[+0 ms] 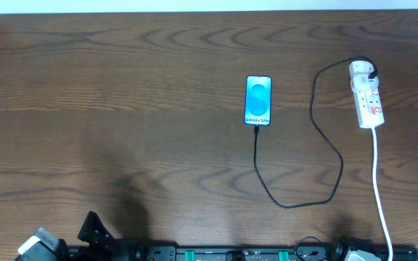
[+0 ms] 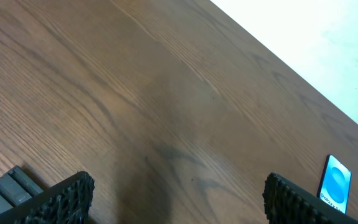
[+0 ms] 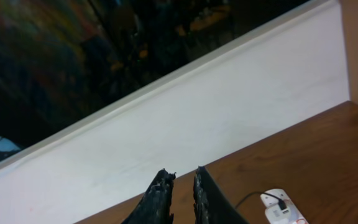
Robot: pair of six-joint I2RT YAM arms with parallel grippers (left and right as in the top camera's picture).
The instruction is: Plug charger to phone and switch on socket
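— Where does the job stand?
— From my console: the charger [image 1: 296,205] runs from the bottom edge of the phone [image 1: 258,100], which lies centre frame with its screen lit, round to its white plug [image 1: 362,70] seated in the socket [image 1: 371,105] at far right. The cable work looks done.
— And the switch?
— Too small to tell; I judge that step is left. My left gripper [image 2: 179,185] hangs with its fingers wide apart. My right gripper [image 3: 182,174] has its fingers nearly together. Both are empty.
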